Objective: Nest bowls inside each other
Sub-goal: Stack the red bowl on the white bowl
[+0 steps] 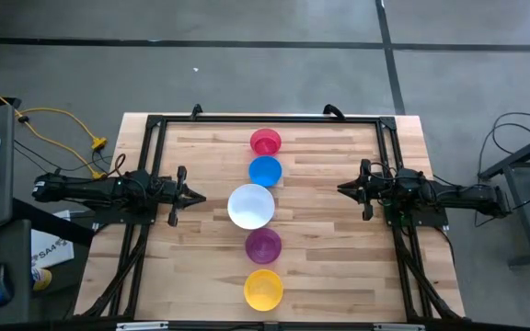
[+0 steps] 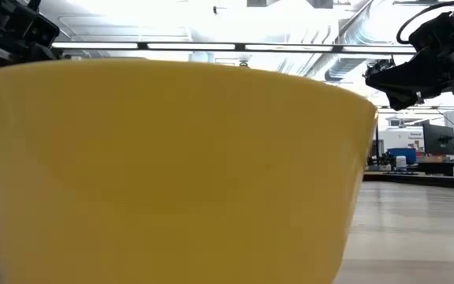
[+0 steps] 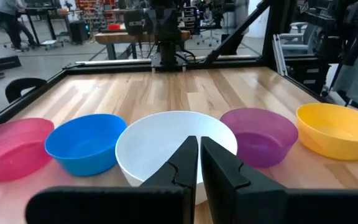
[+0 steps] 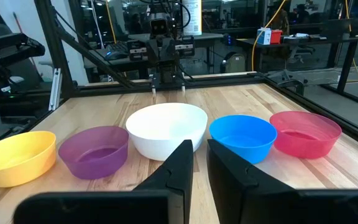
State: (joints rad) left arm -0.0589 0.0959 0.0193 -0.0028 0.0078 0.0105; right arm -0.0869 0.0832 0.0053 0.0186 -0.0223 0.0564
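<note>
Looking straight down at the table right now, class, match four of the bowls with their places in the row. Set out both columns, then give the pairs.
Column one:
1. pink-red bowl
2. white bowl
3. yellow bowl
4. blue bowl

Column two:
A. middle of the row, between the two grippers
B. end of the row at the table's far edge
C. between the pink-red and white bowls
D. end of the row at the table's near edge, beside the purple bowl

Pairs: 1-B, 2-A, 3-D, 4-C
</note>
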